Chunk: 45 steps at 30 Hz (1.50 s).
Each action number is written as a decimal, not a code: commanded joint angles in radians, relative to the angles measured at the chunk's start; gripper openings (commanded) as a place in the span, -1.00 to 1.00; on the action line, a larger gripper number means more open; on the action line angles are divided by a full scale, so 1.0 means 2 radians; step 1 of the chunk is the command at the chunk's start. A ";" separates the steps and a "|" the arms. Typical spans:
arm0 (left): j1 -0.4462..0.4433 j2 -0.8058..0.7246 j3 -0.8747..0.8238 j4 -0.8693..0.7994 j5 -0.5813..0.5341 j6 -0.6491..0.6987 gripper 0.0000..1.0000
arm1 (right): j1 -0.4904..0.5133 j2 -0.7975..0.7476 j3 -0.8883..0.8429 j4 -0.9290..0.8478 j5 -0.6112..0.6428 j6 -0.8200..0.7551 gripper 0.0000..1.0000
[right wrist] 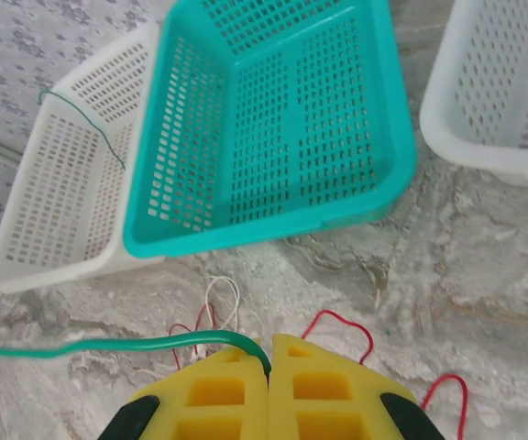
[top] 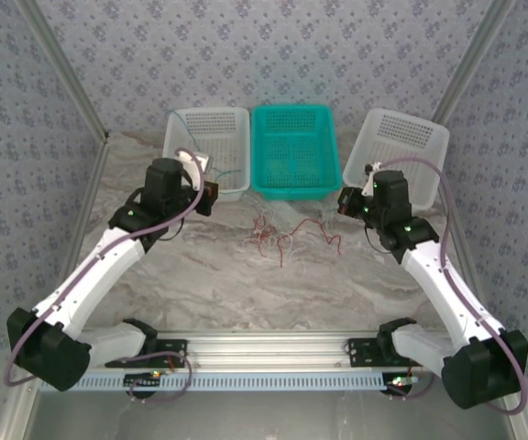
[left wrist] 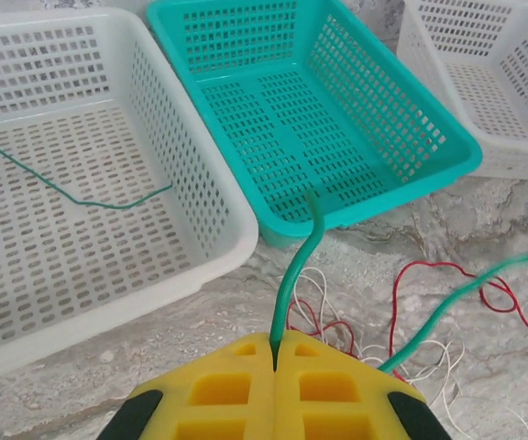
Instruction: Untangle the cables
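A tangle of thin red and whitish cables [top: 282, 236] lies on the marble table in front of the teal basket. My left gripper [top: 211, 195] hovers to its left and is shut [left wrist: 275, 353] on a green cable [left wrist: 293, 275] that rises from between the yellow pads. To the right of the tangle, my right gripper [top: 345, 202] is also shut [right wrist: 270, 365] on a green cable [right wrist: 108, 346], which runs off to the left. Red loops [left wrist: 429, 266] and white loops [left wrist: 314, 284] lie below both grippers. Another thin green wire [left wrist: 71, 194] lies in the left white basket.
Three perforated baskets stand in a row at the back: a white one [top: 236, 188] at left, a teal one [top: 262, 183] in the middle, a white one [top: 365, 137] tilted at right. Patterned walls enclose the table. The arm bases sit on a rail at the near edge.
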 commanded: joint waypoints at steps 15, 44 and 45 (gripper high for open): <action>0.261 -0.100 -0.024 -0.059 -0.088 -0.170 -1.00 | 0.008 0.009 0.013 0.010 0.114 -0.038 -1.00; 0.170 -0.232 -0.035 -0.071 0.137 -0.129 0.63 | 0.153 0.172 0.245 0.051 0.056 -0.028 -1.00; 0.169 -0.234 -0.032 -0.072 0.140 -0.127 0.74 | 0.157 0.187 0.259 0.047 0.063 -0.034 -1.00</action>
